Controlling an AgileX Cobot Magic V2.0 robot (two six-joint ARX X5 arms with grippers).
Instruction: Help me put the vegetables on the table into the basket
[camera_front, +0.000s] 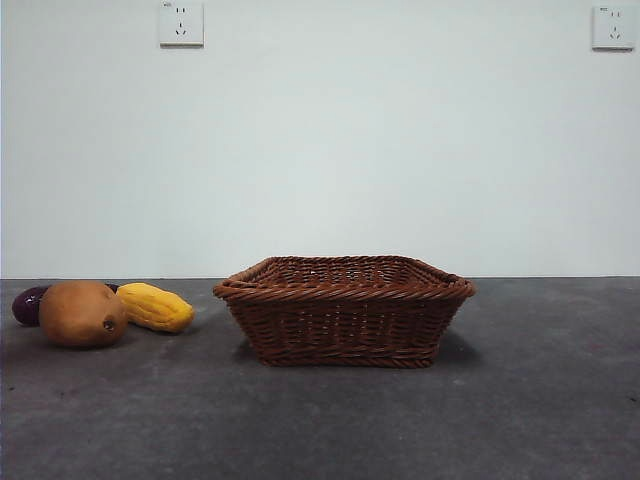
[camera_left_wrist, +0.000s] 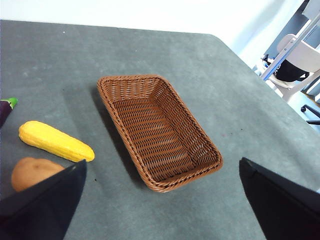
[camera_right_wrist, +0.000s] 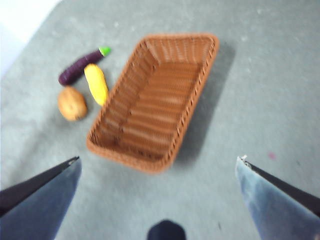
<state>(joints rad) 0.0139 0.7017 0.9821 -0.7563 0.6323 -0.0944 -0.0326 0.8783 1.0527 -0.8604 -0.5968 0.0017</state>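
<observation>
The wicker basket (camera_front: 343, 308) stands empty in the middle of the dark grey table (camera_front: 540, 400); it also shows in the left wrist view (camera_left_wrist: 157, 130) and the right wrist view (camera_right_wrist: 155, 100). To its left lie the tan-brown potato (camera_front: 83, 314) (camera_left_wrist: 31, 172) (camera_right_wrist: 72, 103), the bumpy yellow vegetable (camera_front: 155, 306) (camera_left_wrist: 55, 141) (camera_right_wrist: 96, 83) and the purple eggplant (camera_front: 30, 304) (camera_left_wrist: 7, 107) (camera_right_wrist: 80, 67), close together. My left gripper (camera_left_wrist: 162, 200) is open, high above the table near the basket. My right gripper (camera_right_wrist: 157, 195) is open, high above the basket's other side. Neither holds anything.
A white wall with two power sockets (camera_front: 181, 23) stands behind the table. A chair (camera_left_wrist: 295, 62) stands beyond the table's edge in the left wrist view. Bare table lies right of the basket and in front of it.
</observation>
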